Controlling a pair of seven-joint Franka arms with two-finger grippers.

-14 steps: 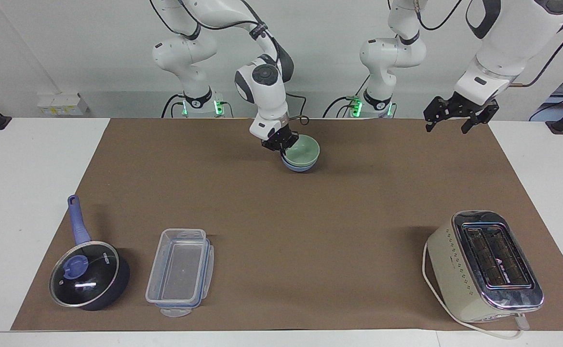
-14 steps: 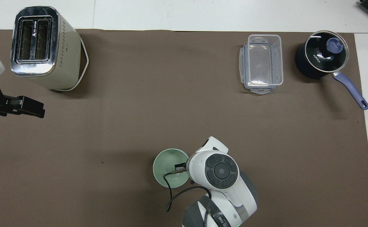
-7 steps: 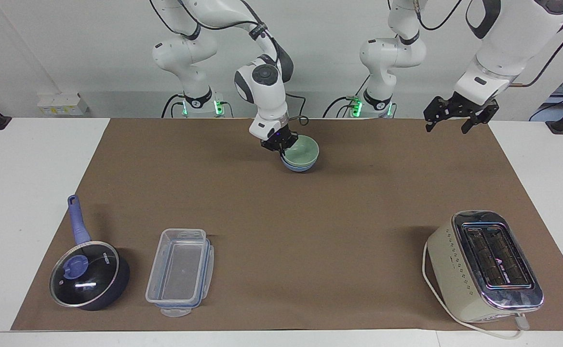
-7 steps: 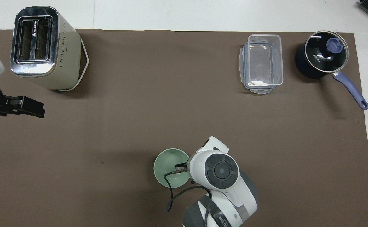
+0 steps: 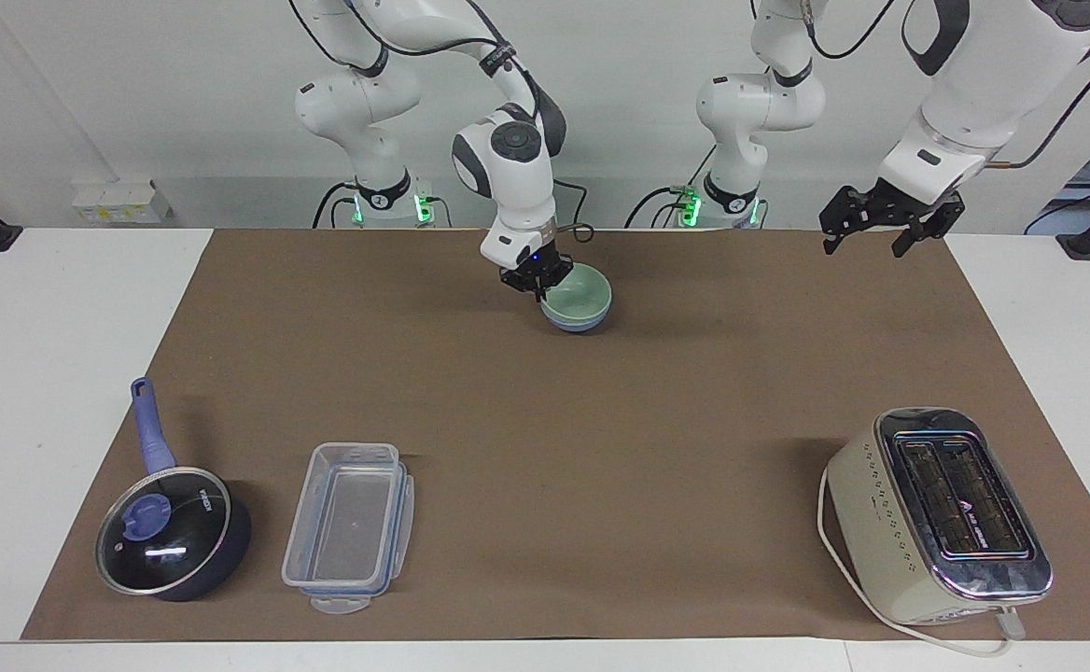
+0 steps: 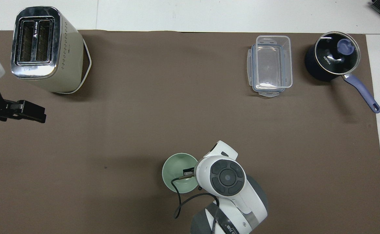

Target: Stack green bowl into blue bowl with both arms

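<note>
Upper centre: my right pincer is clamped on the green bowl, nested in the blue bowl. Upper right, left pincer hangs spread, empty.

My white table is carrying a brown mat; toaster lower right, container and saucepan lower left, blue bowl upper centre
</note>
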